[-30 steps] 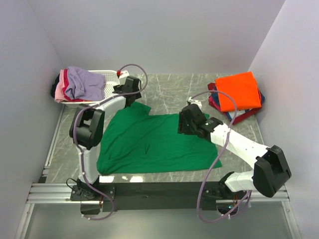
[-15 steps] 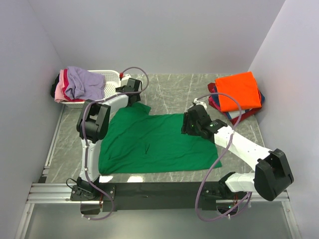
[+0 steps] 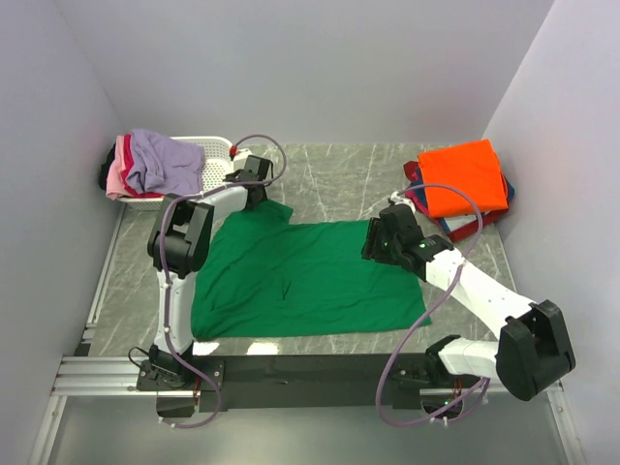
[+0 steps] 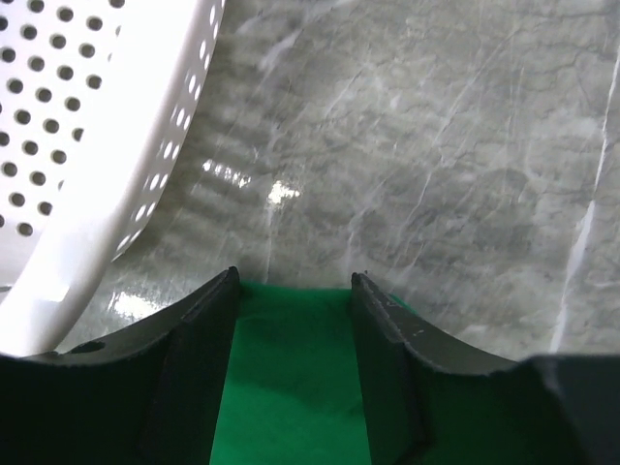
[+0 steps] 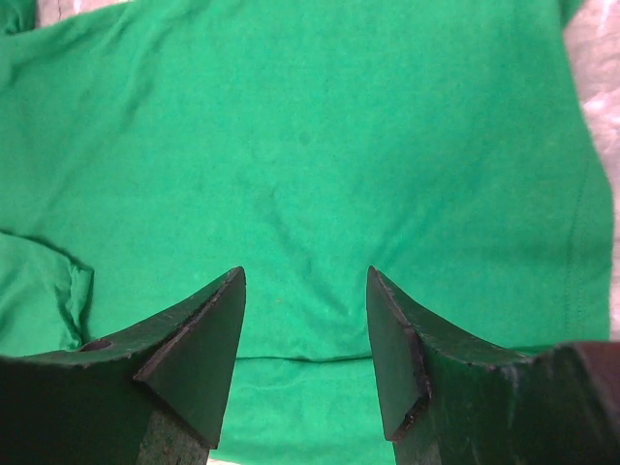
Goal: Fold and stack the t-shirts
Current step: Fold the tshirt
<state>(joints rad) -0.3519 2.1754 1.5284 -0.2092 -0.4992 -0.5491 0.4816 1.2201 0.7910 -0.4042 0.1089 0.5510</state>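
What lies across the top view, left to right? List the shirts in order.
lavender t-shirt → green t-shirt → orange t-shirt

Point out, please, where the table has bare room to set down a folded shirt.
The widest bare marble tabletop is the far strip between the white basket and the orange-topped stack, beyond the green t-shirt. A narrow strip runs left of that shirt. The centre and both far corners are crowded.
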